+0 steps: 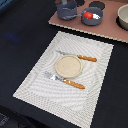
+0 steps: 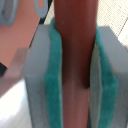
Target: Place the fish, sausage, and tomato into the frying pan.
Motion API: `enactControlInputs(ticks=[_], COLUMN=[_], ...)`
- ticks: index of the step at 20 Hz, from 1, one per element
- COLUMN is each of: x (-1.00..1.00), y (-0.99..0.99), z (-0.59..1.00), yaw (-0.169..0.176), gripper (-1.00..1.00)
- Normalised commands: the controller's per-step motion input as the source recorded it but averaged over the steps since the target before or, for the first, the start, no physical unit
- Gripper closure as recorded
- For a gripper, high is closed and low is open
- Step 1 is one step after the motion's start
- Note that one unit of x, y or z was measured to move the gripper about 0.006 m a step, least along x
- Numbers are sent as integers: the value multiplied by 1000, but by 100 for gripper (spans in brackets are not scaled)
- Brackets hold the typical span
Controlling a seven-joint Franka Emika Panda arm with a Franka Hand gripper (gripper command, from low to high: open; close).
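- The gripper (image 2: 75, 75) is clamped on the sausage (image 2: 75, 45), green pads (image 2: 52, 80) pressing both sides.
- Frying pan (image 1: 92, 15) holds the tomato (image 1: 88, 15) and the fish (image 1: 96, 17) (a white sliver beside the tomato).

Fingers (image 2: 50, 85) clamp the sausage (image 2: 75, 60) between green pads, seemingly firmly.

Glossy tomato (image 1: 88, 15); smooth matt sausage (image 2: 75, 60) (tool pads (image 2: 52, 85) spongy); woven placemat (image 1: 35, 80).
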Motion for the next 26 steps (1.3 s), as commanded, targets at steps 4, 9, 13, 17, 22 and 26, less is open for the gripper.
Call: enactControlInputs(ticks=[4,9,13,17,22,26], x=[616,458,589,725,849,856], y=[340,342,569,686,638,558], z=[339,40,53,124,329,279], yaw=[-118,-173,-72,0,0,0], gripper=[100,100,100,100,100,100])
